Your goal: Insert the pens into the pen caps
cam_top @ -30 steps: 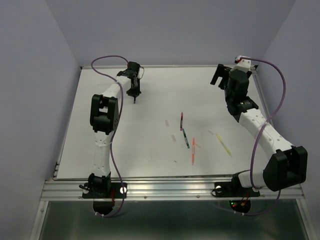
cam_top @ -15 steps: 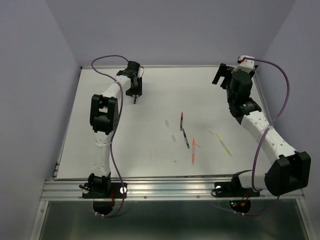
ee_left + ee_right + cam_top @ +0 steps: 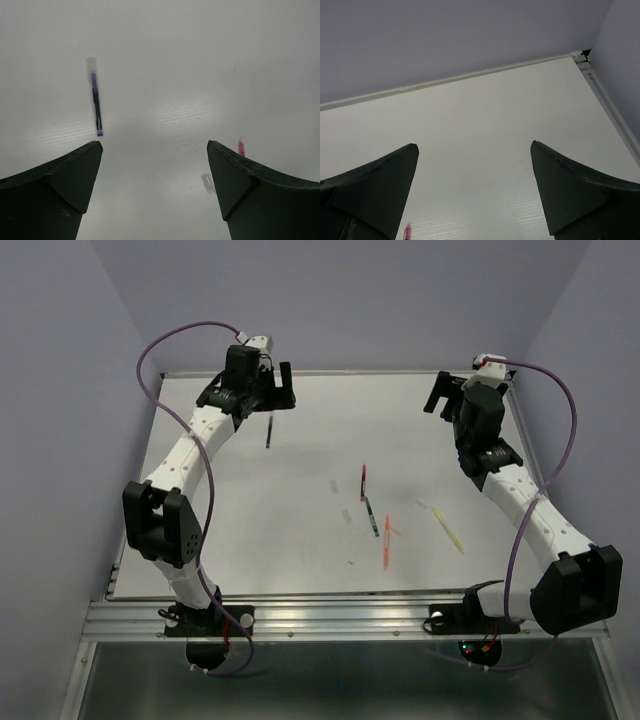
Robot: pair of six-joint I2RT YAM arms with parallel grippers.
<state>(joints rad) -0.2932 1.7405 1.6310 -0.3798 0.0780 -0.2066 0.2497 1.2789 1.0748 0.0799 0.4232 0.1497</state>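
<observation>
The dark blue pen [image 3: 268, 430] lies free on the table just below my left gripper [image 3: 255, 395], which hangs open above it. In the left wrist view this blue pen [image 3: 96, 104] is ahead of the left finger, with nothing between the wide jaws of the left gripper [image 3: 155, 145]. Dark red [image 3: 363, 480], green [image 3: 371, 515], orange [image 3: 387, 542] and pale yellow [image 3: 447, 528] pens lie mid-table. Faint pale pen caps [image 3: 347, 515] [image 3: 207, 182] lie among them. My right gripper [image 3: 448, 395] stands open at the far right, holding nothing [image 3: 475, 145].
The table's far edge [image 3: 470, 76] and right rail [image 3: 612, 112] meet in a corner close to the right gripper. Purple walls stand on three sides. A tip of the red pen [image 3: 406, 233] shows beside the right gripper's left finger.
My left gripper has opened, let go of the blue pen and risen away toward the back, its arm swinging left. The pen now lies flat. The right arm has barely moved.
</observation>
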